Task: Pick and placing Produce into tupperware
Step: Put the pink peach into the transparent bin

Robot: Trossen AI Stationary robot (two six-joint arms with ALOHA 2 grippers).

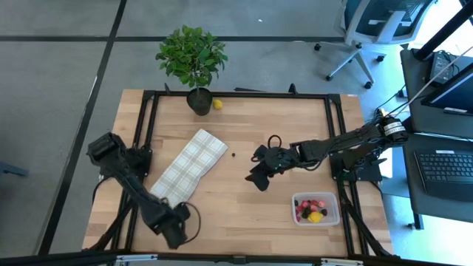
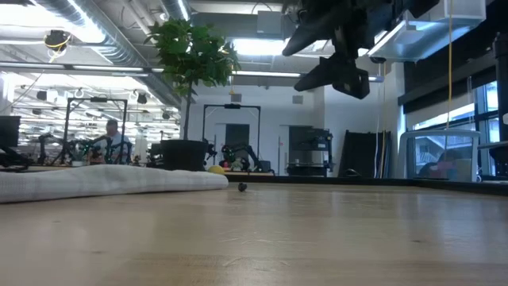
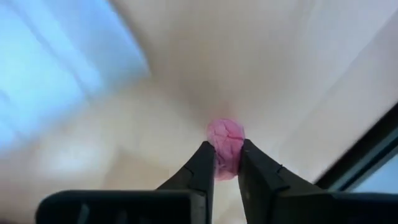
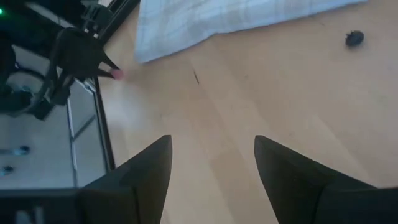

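A pink berry (image 3: 225, 144) is gripped in the left claw (image 1: 176, 235) at the tabletop's (image 1: 244, 199) near-left edge; the right claw (image 1: 257, 177) hangs released mid-table. The berry should be kept pinched firmly until brought within reach of the right claw, which is closer to the tupperware (image 1: 316, 209), near-right.

Grey floor (image 1: 66, 81) with dark seams surrounds the wooden table (image 1: 244, 203). Office chair (image 1: 362, 29) at one o'clock. Laptop (image 1: 447, 170) at three o'clock. Ceiling lights (image 2: 262, 46) lit.

Potted plant (image 1: 191, 59) at table's far edge; plaid cloth (image 1: 189, 167) flat, left of centre.
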